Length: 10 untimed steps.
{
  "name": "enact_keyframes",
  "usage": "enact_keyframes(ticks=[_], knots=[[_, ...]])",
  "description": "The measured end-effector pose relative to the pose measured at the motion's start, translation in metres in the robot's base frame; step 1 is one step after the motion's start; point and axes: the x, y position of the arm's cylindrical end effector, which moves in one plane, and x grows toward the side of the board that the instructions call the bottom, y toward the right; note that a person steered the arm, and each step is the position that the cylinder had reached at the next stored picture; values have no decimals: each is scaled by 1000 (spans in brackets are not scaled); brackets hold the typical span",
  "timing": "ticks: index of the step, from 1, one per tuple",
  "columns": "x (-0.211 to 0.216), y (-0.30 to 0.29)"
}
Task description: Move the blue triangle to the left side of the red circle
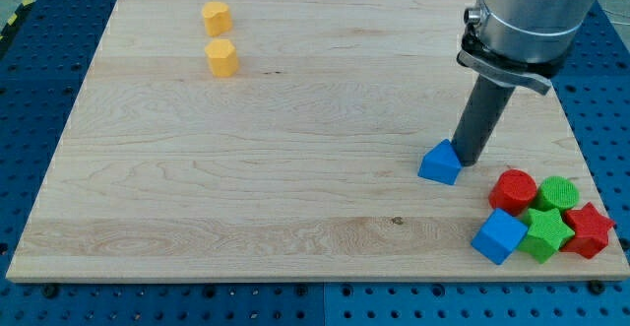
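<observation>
The blue triangle (440,163) lies on the wooden board (246,168) at the view's right. The red circle (513,189) stands to its lower right, about a block's width away, at the top left of a cluster of blocks. My tip (467,161) is down on the board just right of the blue triangle, touching or almost touching its right edge, between it and the red circle.
The cluster at the lower right holds a green circle (558,193), a green star (546,231), a red star (589,230) and a blue cube (499,235). Two orange blocks (217,17) (222,57) stand at the upper left.
</observation>
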Motion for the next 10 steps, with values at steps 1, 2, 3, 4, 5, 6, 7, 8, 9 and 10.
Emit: enact_keyframes(ticks=[1, 2, 3, 4, 5, 6, 7, 8, 9, 10], knots=[[-22, -1], [-56, -26], [-45, -52], [-12, -51], [0, -49], [-3, -47], [-27, -45], [-26, -35], [-20, -35], [-15, -35]])
